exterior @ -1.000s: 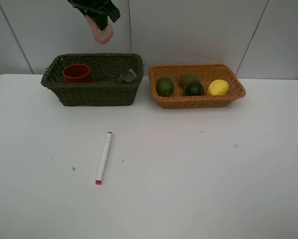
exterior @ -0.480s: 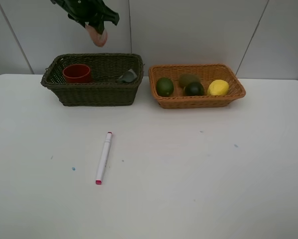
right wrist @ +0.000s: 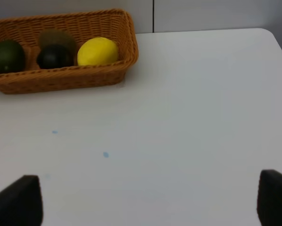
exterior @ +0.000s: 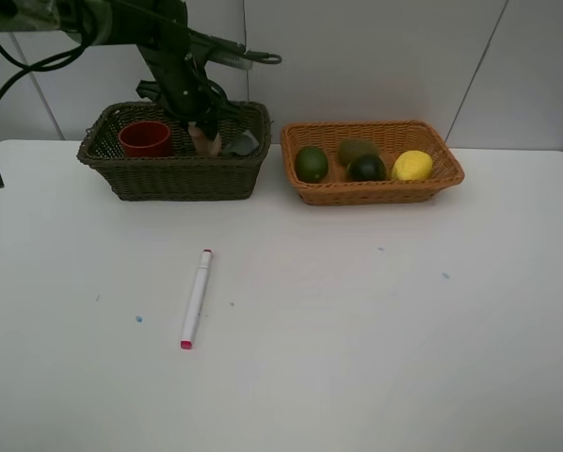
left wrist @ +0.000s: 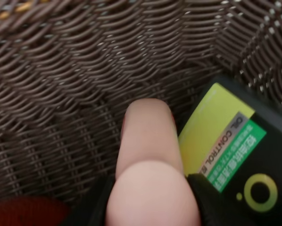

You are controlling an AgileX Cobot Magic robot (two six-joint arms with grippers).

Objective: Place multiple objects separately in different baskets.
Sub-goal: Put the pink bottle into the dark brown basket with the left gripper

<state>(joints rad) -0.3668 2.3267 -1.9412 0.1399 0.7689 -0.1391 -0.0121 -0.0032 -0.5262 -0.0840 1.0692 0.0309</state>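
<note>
- Pink bottle (exterior: 205, 139) sits inside the dark olive-brown basket (exterior: 173, 177), gripped by the left gripper (exterior: 199, 125); jaws are clamped on the bottle's sides, and it points down toward the basket floor in the left wrist view (left wrist: 148, 165).
- Dark grey-green bottle (exterior: 242, 144) lies in the same basket, just beside the pink bottle; its yellow-and-green label shows in the left wrist view (left wrist: 230, 150).
- Red cup (exterior: 146, 138) stands at the other end of that basket, near the pink bottle.
- Orange-tan basket (exterior: 376, 191) stands just beside the dark basket and holds two dark green fruits (exterior: 311, 164) (exterior: 366, 169), a kiwi (exterior: 355, 150) and a lemon (exterior: 412, 166).
- Marker (exterior: 196, 298) lies on the white table (exterior: 376, 330), well in front of the dark basket.
- Right gripper (right wrist: 145, 200): fingers spread wide, nothing between them, above bare table away from the orange-tan basket.
</note>
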